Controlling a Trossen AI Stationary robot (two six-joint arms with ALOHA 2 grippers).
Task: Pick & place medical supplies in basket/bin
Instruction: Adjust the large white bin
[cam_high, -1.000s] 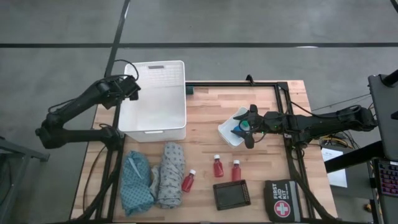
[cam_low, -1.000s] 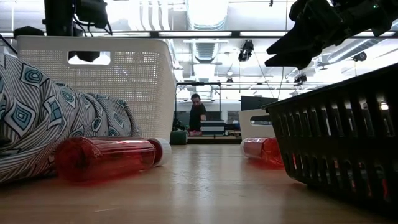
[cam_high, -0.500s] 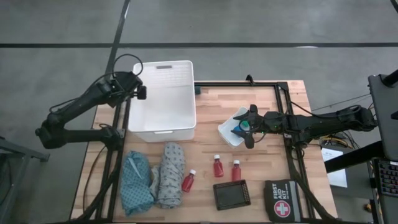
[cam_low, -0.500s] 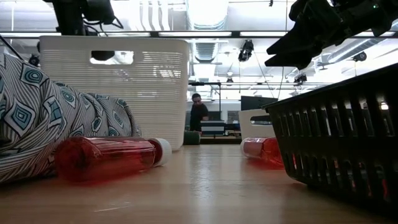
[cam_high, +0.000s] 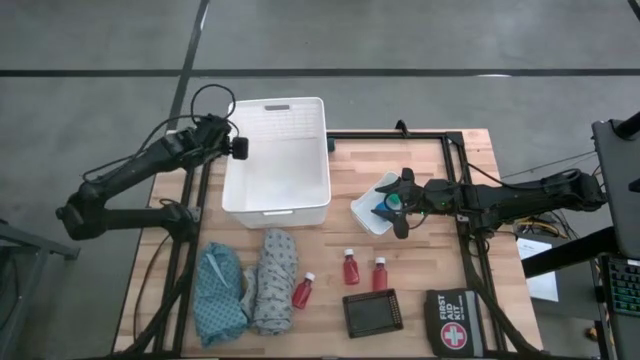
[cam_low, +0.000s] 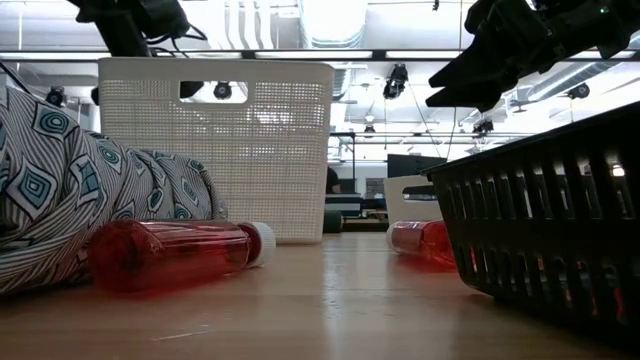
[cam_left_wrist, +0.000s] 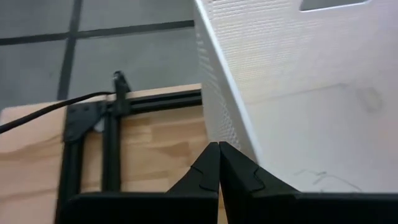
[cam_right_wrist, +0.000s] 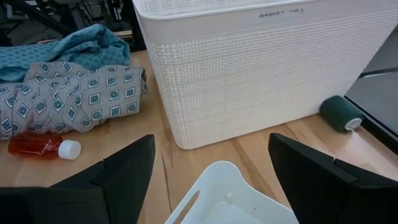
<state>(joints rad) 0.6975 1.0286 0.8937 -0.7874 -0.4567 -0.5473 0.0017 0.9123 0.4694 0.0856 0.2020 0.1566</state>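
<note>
My left gripper (cam_high: 238, 150) sits at the white basket (cam_high: 277, 205)'s left wall, near its far corner, fingers (cam_left_wrist: 211, 168) pinched together against the slotted side; the basket stands at the far left of the table (cam_high: 430, 180). My right gripper (cam_high: 397, 205) hovers over the small white tray (cam_high: 368, 212), jaws spread wide and holding nothing, with a blue piece (cam_high: 384, 211) and a green piece (cam_high: 396, 200) just under it. Three red bottles (cam_high: 351, 267) lie on the wood nearer the front, well apart from both grippers. The teal cloth (cam_high: 220, 295) and the grey patterned cloth (cam_high: 273, 280) lie side by side in front of the basket.
</note>
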